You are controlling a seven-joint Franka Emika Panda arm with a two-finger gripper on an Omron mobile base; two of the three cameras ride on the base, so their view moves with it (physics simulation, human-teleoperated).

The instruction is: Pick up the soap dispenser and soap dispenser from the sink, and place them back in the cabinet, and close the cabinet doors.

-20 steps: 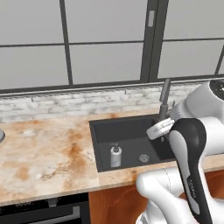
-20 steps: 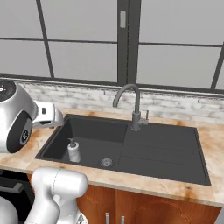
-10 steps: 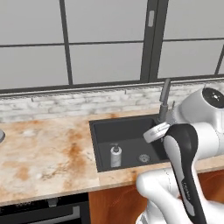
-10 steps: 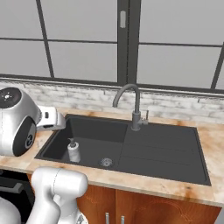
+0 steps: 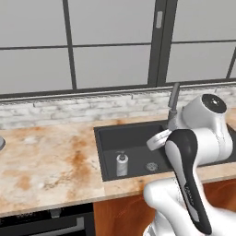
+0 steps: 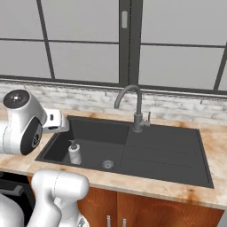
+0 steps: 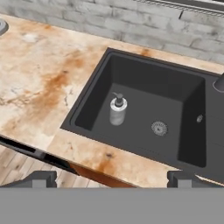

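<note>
No text, label, brand, number or sign can be read anywhere in these views. The soap dispenser (image 7: 117, 110) standing in the sink (image 7: 192, 144) has a plain marbled body with no legible marking, and the marble-patterned counter (image 5: 50, 161) and pale brick backsplash (image 6: 88, 101) carry no lettering either.
</note>
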